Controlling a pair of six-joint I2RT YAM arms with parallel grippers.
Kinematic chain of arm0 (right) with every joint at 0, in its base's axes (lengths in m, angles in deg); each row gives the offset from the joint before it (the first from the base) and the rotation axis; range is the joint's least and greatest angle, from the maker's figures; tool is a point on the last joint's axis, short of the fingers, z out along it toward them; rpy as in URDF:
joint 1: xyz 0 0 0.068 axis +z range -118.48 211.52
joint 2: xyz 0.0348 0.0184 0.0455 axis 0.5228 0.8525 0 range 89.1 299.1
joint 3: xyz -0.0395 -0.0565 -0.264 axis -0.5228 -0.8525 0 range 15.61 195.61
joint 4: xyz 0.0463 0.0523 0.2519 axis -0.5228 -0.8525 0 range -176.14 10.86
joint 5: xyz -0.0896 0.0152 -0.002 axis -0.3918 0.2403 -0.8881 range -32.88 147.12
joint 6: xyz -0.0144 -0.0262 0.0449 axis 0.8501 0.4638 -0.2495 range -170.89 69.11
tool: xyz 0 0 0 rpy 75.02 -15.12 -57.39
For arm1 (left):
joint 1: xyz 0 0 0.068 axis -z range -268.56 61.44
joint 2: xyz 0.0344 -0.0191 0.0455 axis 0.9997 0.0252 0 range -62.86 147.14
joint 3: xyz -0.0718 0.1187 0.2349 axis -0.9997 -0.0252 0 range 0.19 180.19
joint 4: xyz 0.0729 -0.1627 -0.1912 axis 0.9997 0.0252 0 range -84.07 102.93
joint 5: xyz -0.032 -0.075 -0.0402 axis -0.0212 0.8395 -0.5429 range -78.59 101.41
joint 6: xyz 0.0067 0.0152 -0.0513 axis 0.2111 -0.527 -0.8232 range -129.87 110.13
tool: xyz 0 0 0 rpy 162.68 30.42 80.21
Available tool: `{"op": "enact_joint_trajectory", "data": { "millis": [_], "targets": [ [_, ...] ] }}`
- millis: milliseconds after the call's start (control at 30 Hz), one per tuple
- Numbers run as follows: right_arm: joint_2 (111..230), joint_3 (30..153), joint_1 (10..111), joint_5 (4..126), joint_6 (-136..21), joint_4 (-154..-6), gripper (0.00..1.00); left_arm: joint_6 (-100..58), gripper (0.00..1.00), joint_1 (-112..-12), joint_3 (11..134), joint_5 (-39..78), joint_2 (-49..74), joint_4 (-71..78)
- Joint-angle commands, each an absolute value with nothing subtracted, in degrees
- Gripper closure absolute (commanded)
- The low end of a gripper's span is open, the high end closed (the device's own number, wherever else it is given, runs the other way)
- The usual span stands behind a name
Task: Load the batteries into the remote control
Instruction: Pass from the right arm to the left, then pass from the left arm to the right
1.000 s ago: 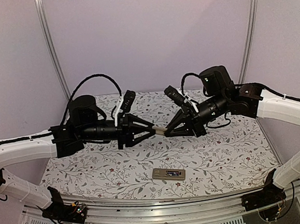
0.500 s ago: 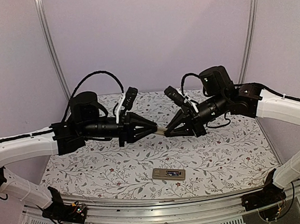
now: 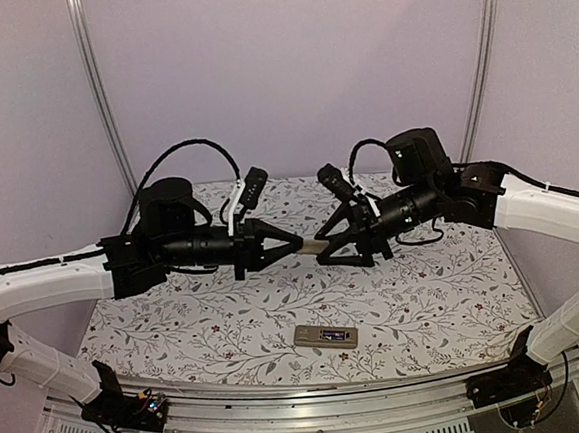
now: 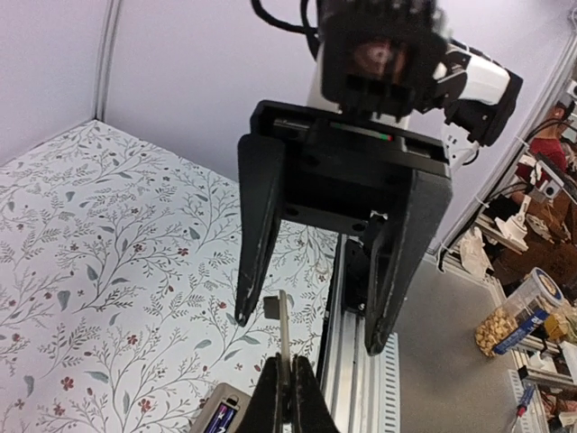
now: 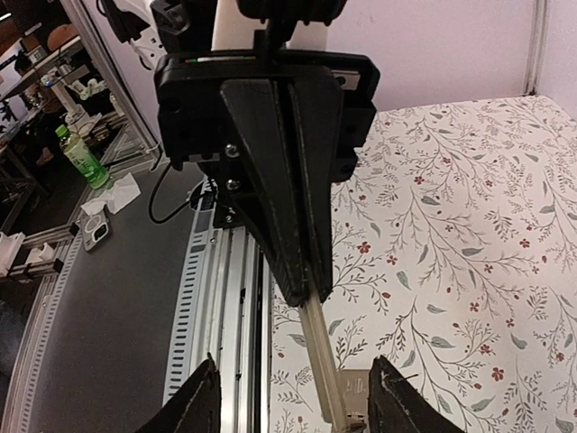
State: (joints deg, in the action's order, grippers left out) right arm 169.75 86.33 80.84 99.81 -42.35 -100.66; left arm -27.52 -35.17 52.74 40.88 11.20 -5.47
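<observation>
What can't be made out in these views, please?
The batteries: in the remote control's open compartment; the top view is too small to show them clearly.
Remote control, left wrist view: cut off by the bottom edge and the left gripper.
The thin tan strip it grips: edge-on, identity unclear.

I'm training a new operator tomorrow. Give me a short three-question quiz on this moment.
1. True or false: the remote is held in the air.
2. Which grips the thin tan strip? A left hand; B right hand; C both.
3. Fill in: the right hand has its jaws ____.
Key: 1 false, it lies on the table; 2 A; 3 open.
</observation>
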Motion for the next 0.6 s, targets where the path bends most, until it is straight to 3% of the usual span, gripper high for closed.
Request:
{"op": "enact_joint_trajectory", "data": {
  "millis": [0, 233, 567],
  "targets": [
    [163.6, 81.4, 80.9, 90.4, -37.8, -92.2, 0.43, -34.2, 1.00, -35.7, 53.6, 34.1, 12.4, -4.9],
    [151.2, 64.6, 92.3, 66.9, -14.8, -70.1, 0.33, -42.8, 1.00, -38.6, 51.0, 34.9, 14.8, -14.2],
    [160.9, 72.5, 92.6, 59.8, -5.6, -77.0, 0.31, -43.8, 1.00, -39.3, 50.9, 37.9, 15.7, -15.9]
  ]
}}
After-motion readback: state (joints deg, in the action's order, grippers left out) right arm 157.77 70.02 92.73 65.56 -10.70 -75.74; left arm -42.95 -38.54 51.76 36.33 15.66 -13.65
